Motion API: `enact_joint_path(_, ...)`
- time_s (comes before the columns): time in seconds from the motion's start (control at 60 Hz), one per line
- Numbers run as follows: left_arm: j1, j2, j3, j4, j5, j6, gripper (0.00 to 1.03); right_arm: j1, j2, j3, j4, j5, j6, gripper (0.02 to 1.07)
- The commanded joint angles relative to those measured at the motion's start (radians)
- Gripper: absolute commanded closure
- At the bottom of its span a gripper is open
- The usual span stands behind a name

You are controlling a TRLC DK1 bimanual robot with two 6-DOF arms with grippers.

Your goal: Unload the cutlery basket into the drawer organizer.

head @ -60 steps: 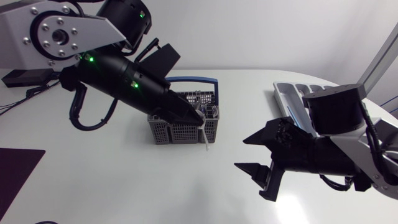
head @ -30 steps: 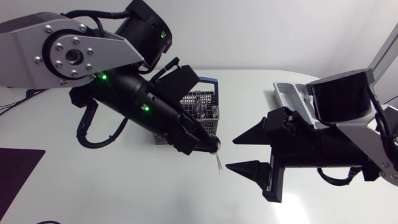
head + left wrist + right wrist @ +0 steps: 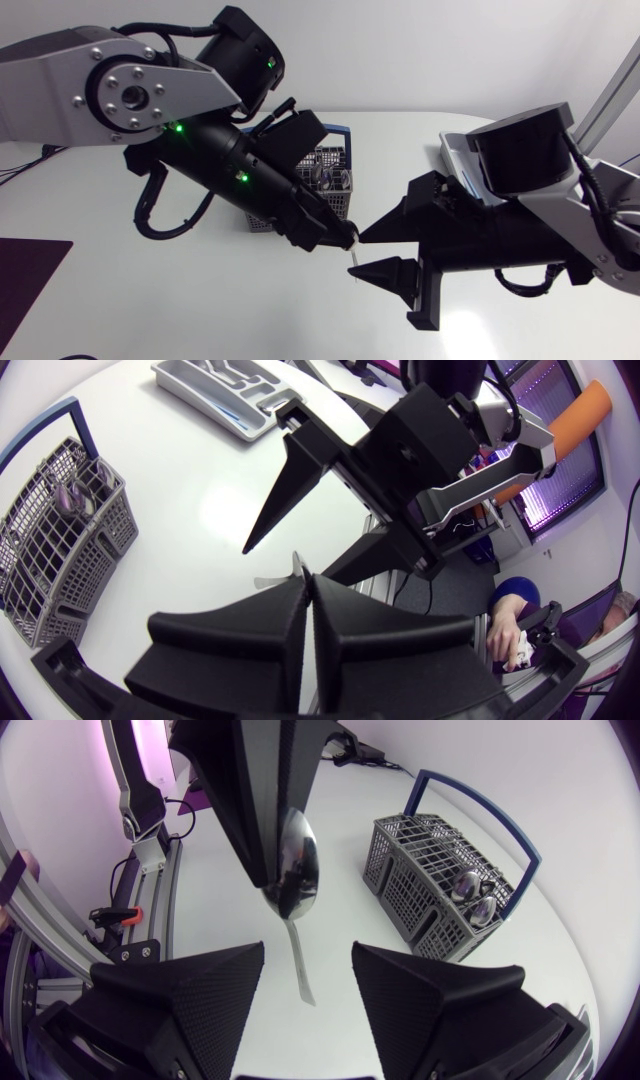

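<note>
Left claw [image 3: 346, 236] pinching shiny silver spoon [image 3: 294, 872] by bowl, handle down, right claw [image 3: 308, 950] spread

The white table [image 3: 150, 300], curved along its far edge, has a smooth, faintly glossy top catching soft light at the near right, with a dark flat sheet [image 3: 25, 272] at its near left.

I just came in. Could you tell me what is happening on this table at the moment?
A handover between the two arms seems to be under way. The left pincer is shut on the bowl of a spoon, holding it above the table with its handle hanging down. The right pincer is open; the handle is between its fingers, but they do not touch it. More spoons stand in the grey cutlery basket. The drawer organizer lies near the right arm.
</note>
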Motion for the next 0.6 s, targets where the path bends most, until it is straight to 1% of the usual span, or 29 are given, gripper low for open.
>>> enact_joint_path(0.0, -0.007, 0.015, -0.015, 0.006, 0.021, 0.025, 1.00, 0.016, 0.025, 0.026, 0.012, -0.007, 0.037, 0.48)
enact_joint_path(0.017, -0.007, 0.015, -0.015, 0.007, 0.022, 0.025, 1.00, 0.017, 0.026, 0.027, 0.015, -0.005, 0.040, 0.49)
enact_joint_path(0.067, -0.007, 0.015, -0.015, 0.009, 0.022, 0.024, 1.00, 0.019, 0.032, 0.032, 0.018, -0.004, 0.040, 0.56)
enact_joint_path(0.183, -0.006, 0.015, -0.016, 0.010, 0.026, 0.024, 1.00, 0.017, 0.040, 0.038, 0.018, -0.001, 0.040, 0.68)
enact_joint_path(0.3, 0.000, 0.015, -0.018, 0.010, 0.033, 0.024, 1.00, 0.017, 0.045, 0.037, 0.024, -0.001, 0.039, 0.81)
enact_joint_path(0.35, 0.000, 0.015, -0.018, 0.010, 0.033, 0.024, 1.00, 0.017, 0.049, 0.035, 0.027, -0.001, 0.039, 0.84)
enact_joint_path(0.4, 0.000, 0.015, -0.018, 0.010, 0.033, 0.024, 1.00, 0.017, 0.054, 0.033, 0.030, -0.001, 0.040, 0.90)
enact_joint_path(0.433, 0.002, 0.016, -0.019, 0.010, 0.035, 0.024, 1.00, 0.017, 0.058, 0.035, 0.035, -0.001, 0.040, 0.96)
enact_joint_path(0.483, 0.002, 0.016, -0.019, 0.010, 0.035, 0.024, 1.00, 0.017, 0.061, 0.035, 0.036, -0.001, 0.042, 0.98)
enact_joint_path(0.517, 0.003, 0.016, -0.018, 0.010, 0.035, 0.024, 1.00, 0.017, 0.063, 0.035, 0.038, -0.001, 0.042, 1.02)
enact_joint_path(0.583, 0.006, 0.016, -0.018, 0.010, 0.035, 0.020, 0.99, 0.016, 0.063, 0.035, 0.036, -0.001, 0.050, 1.02)
